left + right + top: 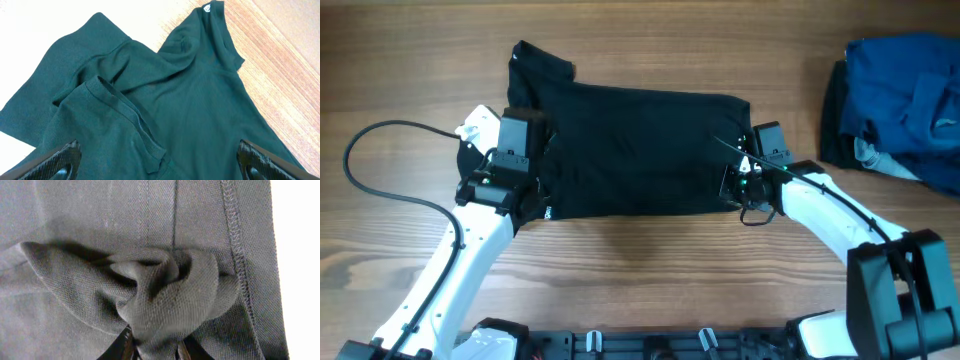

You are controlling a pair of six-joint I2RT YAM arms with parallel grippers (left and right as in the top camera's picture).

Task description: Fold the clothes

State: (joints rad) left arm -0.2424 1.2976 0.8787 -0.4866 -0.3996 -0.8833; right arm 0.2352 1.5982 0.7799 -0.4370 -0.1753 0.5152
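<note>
Where right pincer (155,349) pinches a bunched knit fold of the black clothes (640,150), left pincer (157,162) spread wide

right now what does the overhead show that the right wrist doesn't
Only overhead: the whole shirt spread on the table, the left arm at its left edge, and blue clothes at the far right. Only right wrist: a bunched fold pinched in the right gripper, beside a stitched hem. Both: the black shirt, with the right gripper at its right edge.
</note>
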